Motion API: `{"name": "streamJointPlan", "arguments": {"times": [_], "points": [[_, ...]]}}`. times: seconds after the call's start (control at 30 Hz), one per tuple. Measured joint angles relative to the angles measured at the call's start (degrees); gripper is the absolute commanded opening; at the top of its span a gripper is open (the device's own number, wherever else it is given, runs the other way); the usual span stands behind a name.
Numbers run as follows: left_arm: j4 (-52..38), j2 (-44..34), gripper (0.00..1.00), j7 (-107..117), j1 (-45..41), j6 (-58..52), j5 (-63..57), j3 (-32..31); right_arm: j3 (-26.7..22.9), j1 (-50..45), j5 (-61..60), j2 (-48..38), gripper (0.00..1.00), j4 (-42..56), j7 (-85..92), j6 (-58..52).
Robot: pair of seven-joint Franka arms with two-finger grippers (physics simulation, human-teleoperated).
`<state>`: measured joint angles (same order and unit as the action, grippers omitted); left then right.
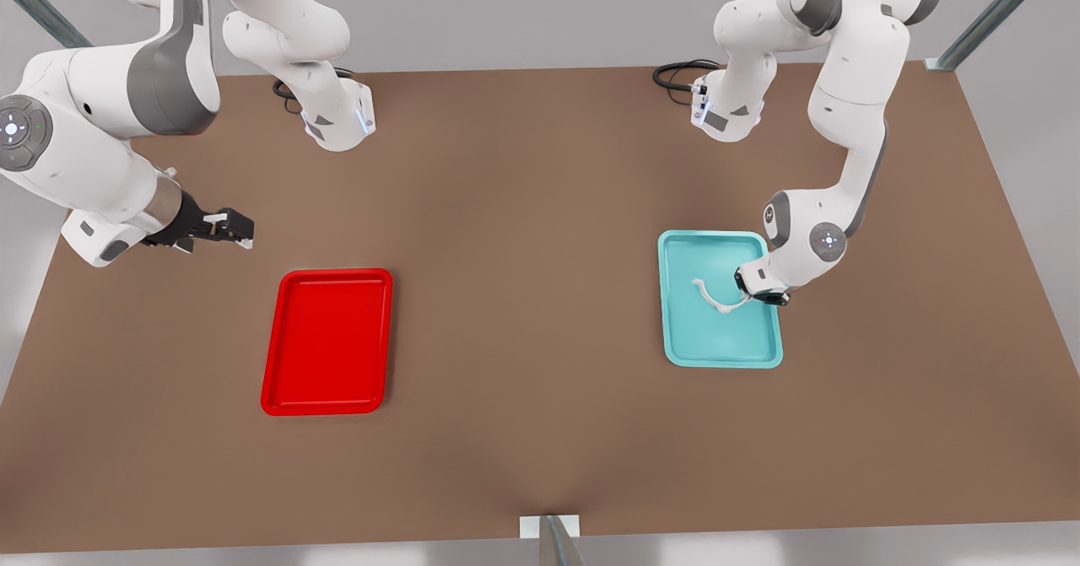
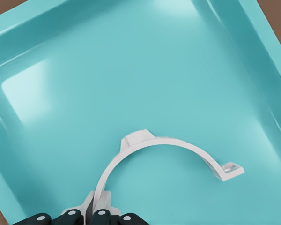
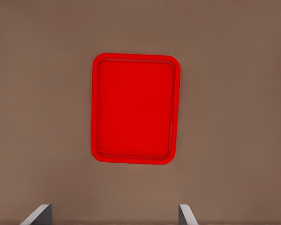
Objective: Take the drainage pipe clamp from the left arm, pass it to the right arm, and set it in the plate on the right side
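drainage pipe clamp [image 2: 154, 145] pinched by left gripper [image 2: 97, 213] over teal tray [image 1: 683, 338]; right gripper [image 1: 236, 227] spread, facing plate [image 3: 133, 108].

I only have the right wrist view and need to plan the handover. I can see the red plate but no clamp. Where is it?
Observer: The drainage pipe clamp is over the teal tray, at the front view's right.
Operator: Is anything holding it?
Observer: Yes, the left tool is shut on one end of it.
Operator: And my own tool?
Observer: The right tool hangs open, off the red plate toward the front view's left.
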<state>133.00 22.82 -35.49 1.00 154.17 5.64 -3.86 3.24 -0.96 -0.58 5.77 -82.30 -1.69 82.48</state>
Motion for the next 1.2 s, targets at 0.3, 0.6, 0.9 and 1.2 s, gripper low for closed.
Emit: {"name": "streamJointPlan", "arguments": {"times": [0.3, 0.6, 0.9, 1.2], "points": [[-4.2, -7.74, 0.21, 5.06, -3.56, -5.79, 0.51, -2.18, -0.15, 0.09, 0.0, 0.0, 1.0, -0.03, 0.59, -0.01], [-19.03, -5.95, 0.21, 26.87, -21.32, -15.62, 5.66, -6.21, 1.09, -0.05, -2.59, 6.69, 1.0, 6.12, 1.48, 0.35], [-45.43, 10.63, 0.21, 53.94, -35.74, -16.39, 7.45, -6.06, 8.08, -3.42, -4.69, 12.53, 1.0, 10.25, 2.87, 3.1], [-50.38, 12.42, 0.21, 70.42, -39.73, -12.19, 7.55, -6.07, 10.25, -11.93, -4.48, 19.43, 1.0, 8.12, 2.96, 11.3]]}}
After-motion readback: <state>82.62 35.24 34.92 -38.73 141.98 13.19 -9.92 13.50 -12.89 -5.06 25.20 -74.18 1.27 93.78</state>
